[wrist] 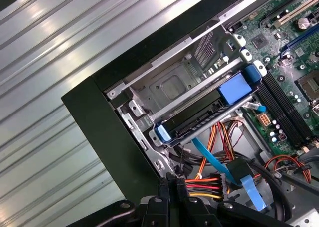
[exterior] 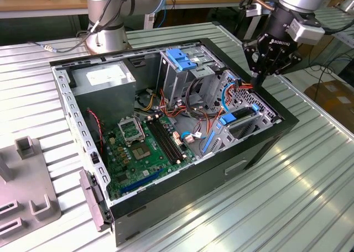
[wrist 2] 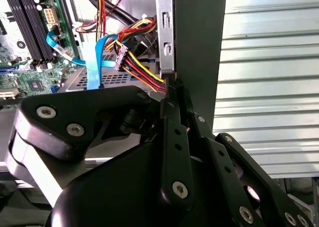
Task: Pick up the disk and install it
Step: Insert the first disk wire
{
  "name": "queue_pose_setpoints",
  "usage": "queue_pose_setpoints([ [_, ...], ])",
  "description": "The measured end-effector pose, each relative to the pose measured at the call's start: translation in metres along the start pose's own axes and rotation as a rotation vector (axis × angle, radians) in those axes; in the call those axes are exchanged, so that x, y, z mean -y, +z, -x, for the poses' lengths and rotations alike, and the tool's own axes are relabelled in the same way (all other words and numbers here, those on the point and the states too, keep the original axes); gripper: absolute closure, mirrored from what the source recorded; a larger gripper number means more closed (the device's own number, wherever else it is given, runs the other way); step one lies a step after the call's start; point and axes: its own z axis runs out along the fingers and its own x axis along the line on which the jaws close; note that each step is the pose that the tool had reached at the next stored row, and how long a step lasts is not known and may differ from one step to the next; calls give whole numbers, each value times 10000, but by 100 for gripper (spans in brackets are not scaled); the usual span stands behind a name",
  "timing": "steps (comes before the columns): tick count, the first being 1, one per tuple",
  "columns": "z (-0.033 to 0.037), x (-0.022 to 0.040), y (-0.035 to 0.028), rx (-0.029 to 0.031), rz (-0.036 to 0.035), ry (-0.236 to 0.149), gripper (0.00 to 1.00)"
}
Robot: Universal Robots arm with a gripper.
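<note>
My pincer [wrist: 172, 187] clenched on power cable [wrist: 202, 186], gripped at its plug end, likely to mate with disk [wrist: 197, 118] already seated in bay [wrist: 169, 82] just ahead

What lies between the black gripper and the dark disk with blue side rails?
In the first wrist view, red, yellow and orange wires and a light-blue flat cable run between gripper and disk.

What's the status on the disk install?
Gripper shut on power cable at case edge. Disk sits in bay, blue rails on. Blue data cable loose alongside.
</note>
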Motion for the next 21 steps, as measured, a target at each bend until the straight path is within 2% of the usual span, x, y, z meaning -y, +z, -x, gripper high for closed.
queue_pose_setpoints([
  [6, 33, -23, -1, 11, 16, 290, 83],
  [12, 34, -23, 6, 64, 74, 1523, 83],
  [18, 32, -21, 6, 75, 83, 1734, 83],
  [21, 32, -21, 8, 113, 122, 2616, 83],
])
